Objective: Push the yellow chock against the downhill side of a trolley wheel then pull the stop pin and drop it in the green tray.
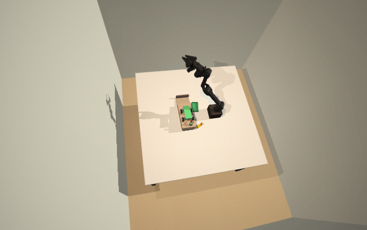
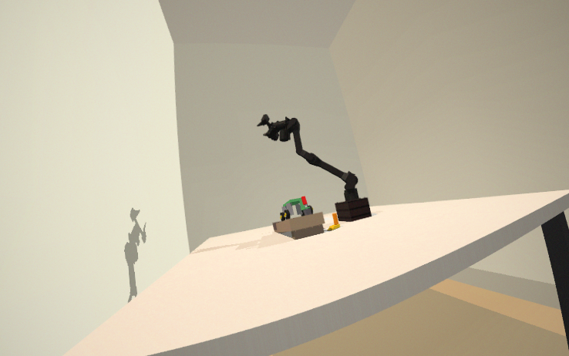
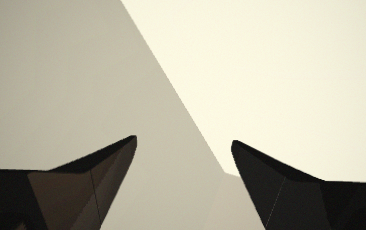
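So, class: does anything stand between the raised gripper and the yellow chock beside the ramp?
Nothing visible does. The open gripper hangs high, apart from everything; the chock sits alone beside the ramp.

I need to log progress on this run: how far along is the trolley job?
Nothing looks done. The yellow chock lies on the table beside the ramp, off the wheels, and the stop pin is in place by the trolley. The gripper is open, empty, raised high. Chocking, pin pulling and the green tray drop remain.

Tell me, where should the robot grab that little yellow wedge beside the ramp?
Probably by the orange handle: it stands upright above the yellow chock, so the open gripper could descend from above and close its jaws across it. The low wedge body offers less to hold.
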{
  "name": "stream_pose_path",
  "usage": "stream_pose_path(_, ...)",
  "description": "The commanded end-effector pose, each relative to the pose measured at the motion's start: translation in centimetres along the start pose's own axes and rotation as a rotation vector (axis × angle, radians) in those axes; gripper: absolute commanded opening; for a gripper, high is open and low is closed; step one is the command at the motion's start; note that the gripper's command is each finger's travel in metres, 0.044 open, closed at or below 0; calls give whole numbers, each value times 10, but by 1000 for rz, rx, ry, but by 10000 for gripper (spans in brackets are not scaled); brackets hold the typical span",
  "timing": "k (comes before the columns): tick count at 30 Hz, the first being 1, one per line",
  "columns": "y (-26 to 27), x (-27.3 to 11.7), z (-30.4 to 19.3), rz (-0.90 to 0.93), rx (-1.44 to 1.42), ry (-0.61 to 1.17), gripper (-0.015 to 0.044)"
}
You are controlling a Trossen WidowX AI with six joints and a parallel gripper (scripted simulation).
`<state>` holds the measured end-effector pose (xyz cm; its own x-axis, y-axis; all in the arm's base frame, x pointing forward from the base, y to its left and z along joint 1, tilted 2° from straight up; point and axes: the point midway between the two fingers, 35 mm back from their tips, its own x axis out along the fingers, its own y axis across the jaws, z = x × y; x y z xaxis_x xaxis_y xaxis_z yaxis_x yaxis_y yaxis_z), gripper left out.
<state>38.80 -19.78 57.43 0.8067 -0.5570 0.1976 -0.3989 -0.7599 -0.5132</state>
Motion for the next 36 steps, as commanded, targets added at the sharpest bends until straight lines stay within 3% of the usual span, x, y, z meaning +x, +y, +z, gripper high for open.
stream_pose_path(1,0,-1,-3,-2,-1,7,374)
stream_pose_path(8,6,-47,-100,-48,-100,294,190)
stream_pose_path(21,-12,-182,-227,-94,-317,867,190)
stream_pose_path(24,-22,-232,-251,-93,-385,1036,190)
stream_pose_path(36,-80,-403,-263,-25,-751,1571,190)
